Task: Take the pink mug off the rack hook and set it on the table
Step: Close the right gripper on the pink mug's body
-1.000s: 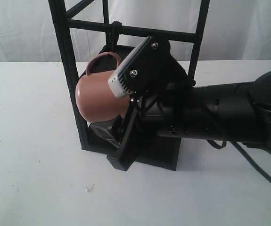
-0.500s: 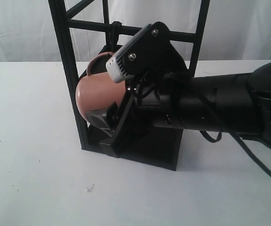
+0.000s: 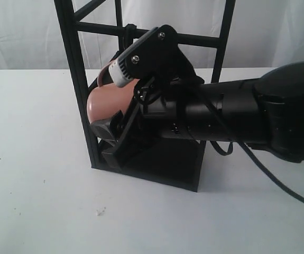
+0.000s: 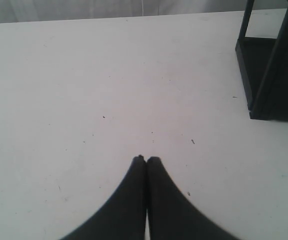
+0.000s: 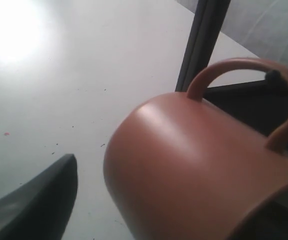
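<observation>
The pink mug (image 3: 100, 102) hangs tilted by its thin handle (image 5: 244, 67) on the rack hook (image 5: 273, 76), under the black rack's crossbar (image 3: 204, 38). My right gripper (image 3: 109, 124) reaches in from the right and stands open around the mug's body (image 5: 194, 165). One dark finger (image 5: 38, 205) is a small gap away from the mug's side; the other is mostly hidden behind the mug. My left gripper (image 4: 146, 159) is shut with nothing in it, well above the white table (image 4: 83, 75) and away from the rack.
The rack's black upright post (image 3: 77, 79) stands just left of the mug, and its base shelf (image 3: 167, 169) lies below it. The rack's base corner (image 4: 269, 80) shows in the left wrist view. A small white scrap (image 3: 100, 211) lies on the table (image 3: 35, 132) in front.
My right arm has pushed further left toward the rack post, and the gripper now covers more of the mug. The mug still hangs on the hook.
</observation>
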